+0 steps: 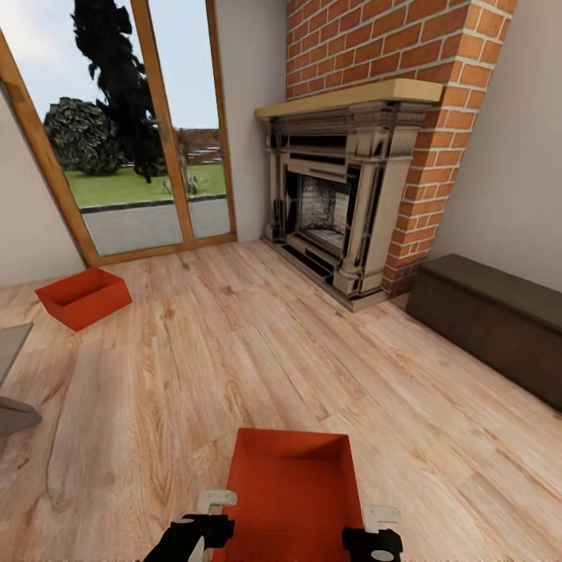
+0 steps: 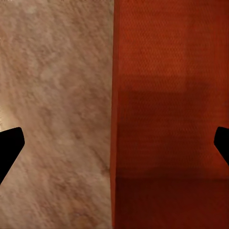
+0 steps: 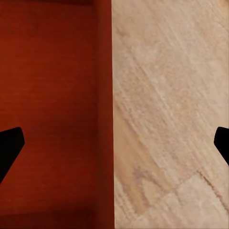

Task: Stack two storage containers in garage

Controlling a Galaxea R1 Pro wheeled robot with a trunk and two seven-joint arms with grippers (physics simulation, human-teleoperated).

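- Head view: the near bin [image 1: 293, 488] sits on the wood floor [image 1: 234, 343] right in front of the robot, with the left gripper [image 1: 204, 521] at one side wall and the right gripper [image 1: 380, 531] at the other.
- Each wrist view shows fingers spread wide astride a bin wall [image 2: 114, 114], not yet clamped.
- The second bin [image 1: 83, 297] rests well apart, near the glass doors [image 1: 140, 133].
- Both bins are in the living room by the fireplace [image 1: 336, 203]; judging by this, carrying and stacking are all still ahead.
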